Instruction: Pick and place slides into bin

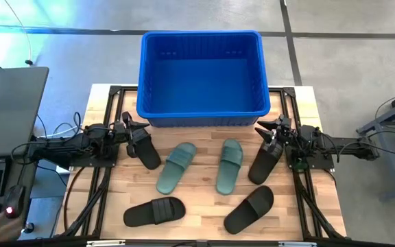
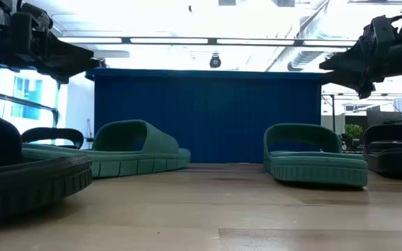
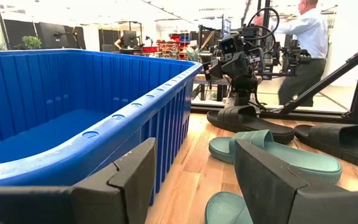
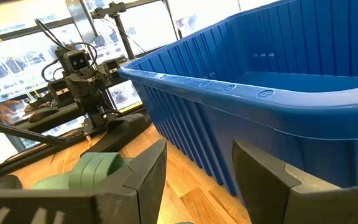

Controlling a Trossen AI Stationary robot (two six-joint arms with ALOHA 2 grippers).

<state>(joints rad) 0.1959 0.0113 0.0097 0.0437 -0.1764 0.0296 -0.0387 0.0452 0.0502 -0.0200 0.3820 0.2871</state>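
The blue bin [image 1: 202, 75] stands empty at the table's far edge. Two green slides [image 1: 177, 167] [image 1: 230, 165] lie side by side at mid table on their soles. Several black slides lie around them: one under my left gripper [image 1: 145, 149], one under my right gripper [image 1: 265, 161], two near the front edge [image 1: 154, 211] [image 1: 249, 209]. My left gripper [image 1: 134, 129] hovers open beside the bin's near left corner, fingers level [image 3: 194, 180]. My right gripper [image 1: 269, 130] hovers open at the bin's near right corner [image 4: 197, 180]. Nothing is between either pair of fingers.
Black frame rails [image 1: 108, 96] run along the table's left and right sides under the arms. A laptop and keyboard [image 1: 5, 110] sit off the table's left. A person [image 3: 306, 37] stands in the room beyond the right arm. Bare wood [image 1: 204, 206] lies between the front slides.
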